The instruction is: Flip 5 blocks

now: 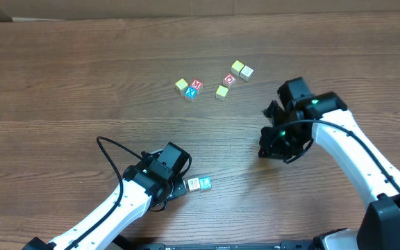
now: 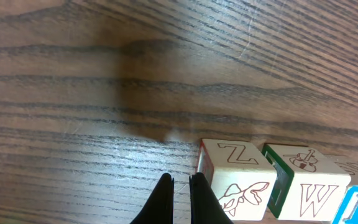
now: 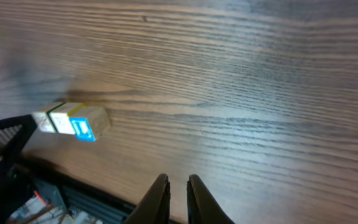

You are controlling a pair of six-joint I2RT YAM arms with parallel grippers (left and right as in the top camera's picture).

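Nearby, left pincer (image 2: 180, 198): clenched and empty, tips just beside the Z block (image 2: 232, 180), probably placed to tip it over.
Row of blocks (image 1: 198, 184): Z, W and L side by side on the table (image 1: 82, 83); the L is cut off at the frame edge.
Right pincer (image 3: 178, 190): clenched on nothing, over bare wood.
Far blocks (image 1: 221, 92): loose cluster, letters mostly unreadable.

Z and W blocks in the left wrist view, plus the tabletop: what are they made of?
Z block: likely pale wood, matte cream faces, red printed outlines. W block: same look, with a green side. Tabletop: brown wood grain with a slight sheen; solid wood or laminate, can't tell.
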